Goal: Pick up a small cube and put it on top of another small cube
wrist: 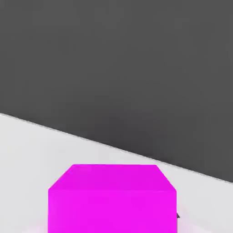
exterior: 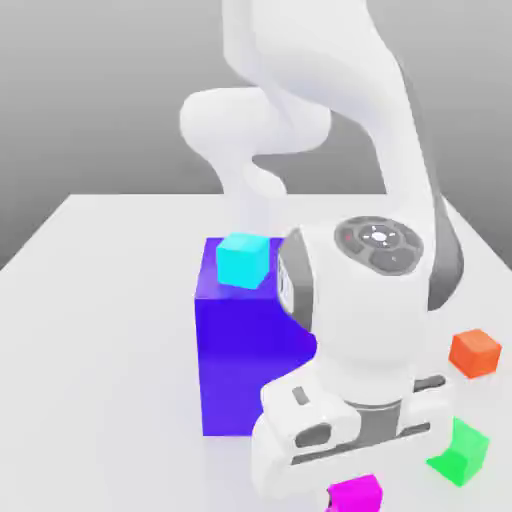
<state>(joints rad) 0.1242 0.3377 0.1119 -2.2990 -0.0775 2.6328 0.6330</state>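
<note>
Gripping the pink cube (wrist: 112, 211) with the hand (exterior: 352, 497): likely light and stiff; best pinched squarely across opposite flat sides, near mid-height.

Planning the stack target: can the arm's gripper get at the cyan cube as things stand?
Probably not directly: the gripper is at the magenta cube, which looks gripped. Otherwise the way seems fair: the cyan cube sits atop the blue block with nothing on it.
</note>
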